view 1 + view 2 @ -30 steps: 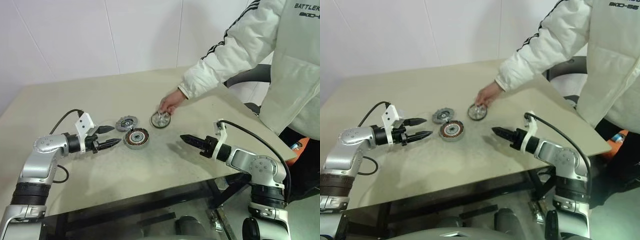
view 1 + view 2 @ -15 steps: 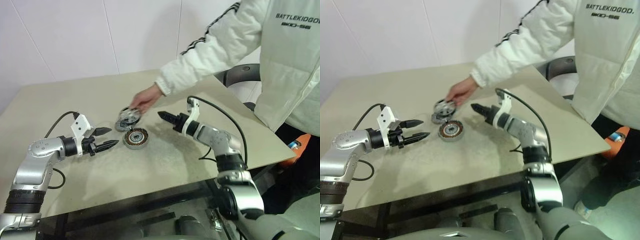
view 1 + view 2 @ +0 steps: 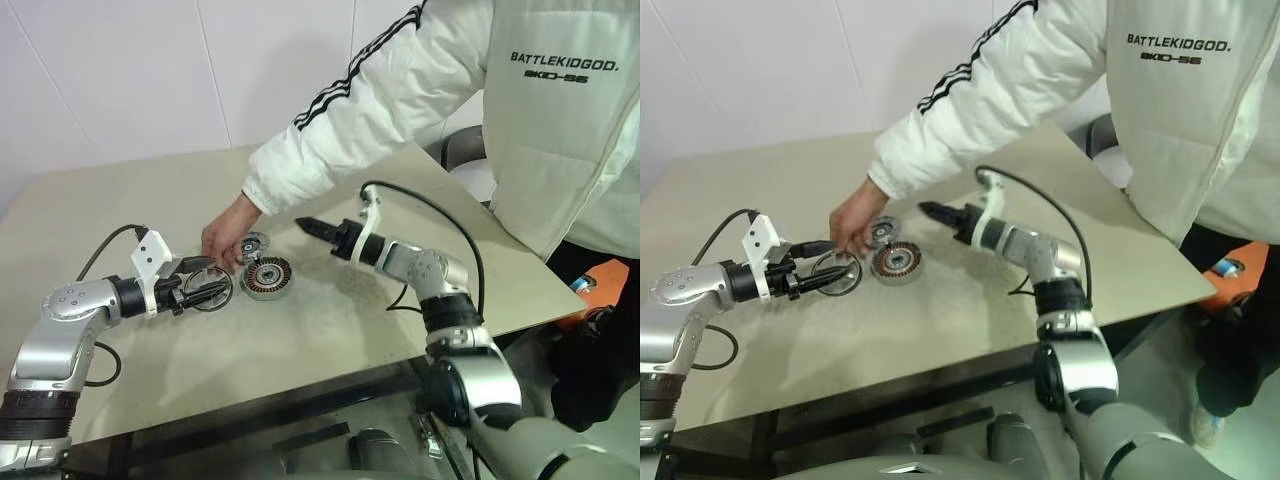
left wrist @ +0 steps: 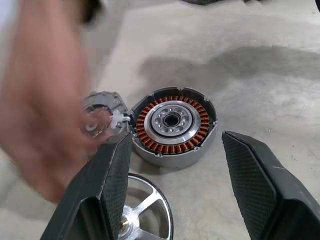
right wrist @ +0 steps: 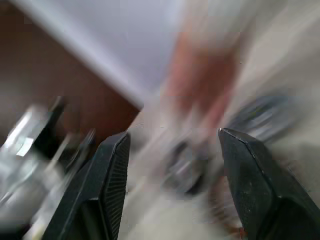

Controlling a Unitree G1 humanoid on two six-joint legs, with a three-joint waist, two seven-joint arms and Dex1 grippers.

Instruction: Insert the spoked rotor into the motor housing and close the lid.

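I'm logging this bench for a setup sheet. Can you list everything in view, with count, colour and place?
Table: one, beige, under everything.
Spoked rotor: one, black rim, silver spokes, tilted up at the left gripper's tips.
Motor housing: one, silver with copper coils, mid-table beside the rotor.
Lid: one, grey, just behind the housing.
Person's hand: one, white sleeve, over the rotor and lid.
Left gripper: black fingers, open.
Right gripper: black fingers, open, above the table to the right of the housing.

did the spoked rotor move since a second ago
Yes. The spoked rotor lay on the far side of the motor housing from the left gripper; a person's hand has brought it to the gripper's side.
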